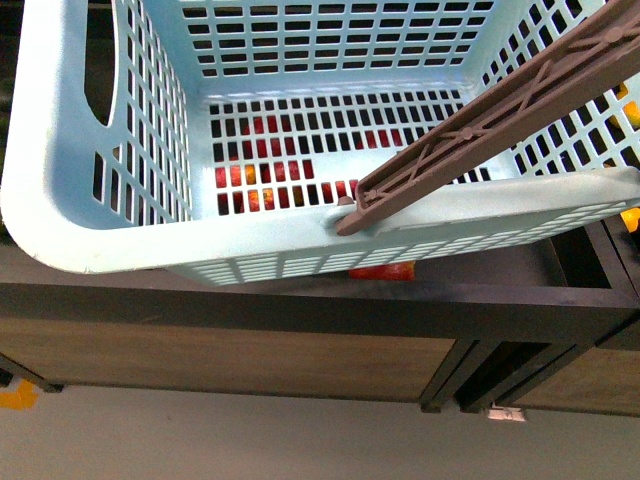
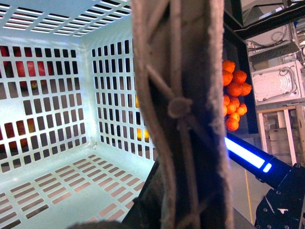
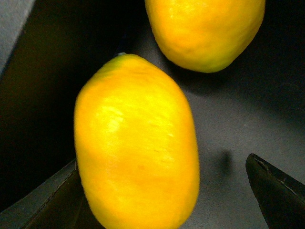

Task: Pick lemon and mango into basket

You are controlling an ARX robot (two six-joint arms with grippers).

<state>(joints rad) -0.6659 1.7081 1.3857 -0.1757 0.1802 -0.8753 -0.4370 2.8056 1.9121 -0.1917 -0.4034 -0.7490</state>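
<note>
My right jaws stand released astride one lemon (image 3: 137, 148) on a dark surface (image 3: 238, 119), a second yellow fruit (image 3: 205, 28) just beyond it. My left jaws' state I cannot tell. In the front view one basket (image 1: 60, 150) hangs tilted, its brown handle (image 1: 480, 120) running toward two o'clock.

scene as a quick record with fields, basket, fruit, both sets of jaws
basket: light blue, close to the front camera, rim tilted
handle: brown, lying across the basket
basket contents: no fruit seen inside
oranges: pile beyond the basket
near yellow fruit: on a dark surface
other yellow fruit: just beyond it
right gripper: jaws open, one on each side of the near yellow fruit
left jaws: hidden behind the handle, cannot tell
</note>
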